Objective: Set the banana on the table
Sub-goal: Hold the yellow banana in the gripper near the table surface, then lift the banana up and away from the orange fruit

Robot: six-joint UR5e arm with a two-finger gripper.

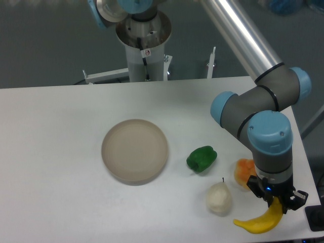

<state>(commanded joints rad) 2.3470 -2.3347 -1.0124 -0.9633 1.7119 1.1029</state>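
The arm reaches down at the table's near right corner, its gripper (278, 203) pointing downward, fingers clamped on the banana.

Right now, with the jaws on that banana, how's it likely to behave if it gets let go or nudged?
The banana looks smooth and plastic, so probably stiff, light, slightly slippery. Its curve suggests it would rock or pivot rather than roll.

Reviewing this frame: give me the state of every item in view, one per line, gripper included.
banana: near the table's front right edge, one end between the jaws; whether it rests on the surface is unclear.
gripper: shut on the banana's upper end.
plate: empty, flat on the table.
green pepper: free on the table, right of the plate.
pear: stem up, untouched.
orange fruit: partly hidden behind the arm.
table: white, bearing the plate, green pepper, pear and orange fruit.
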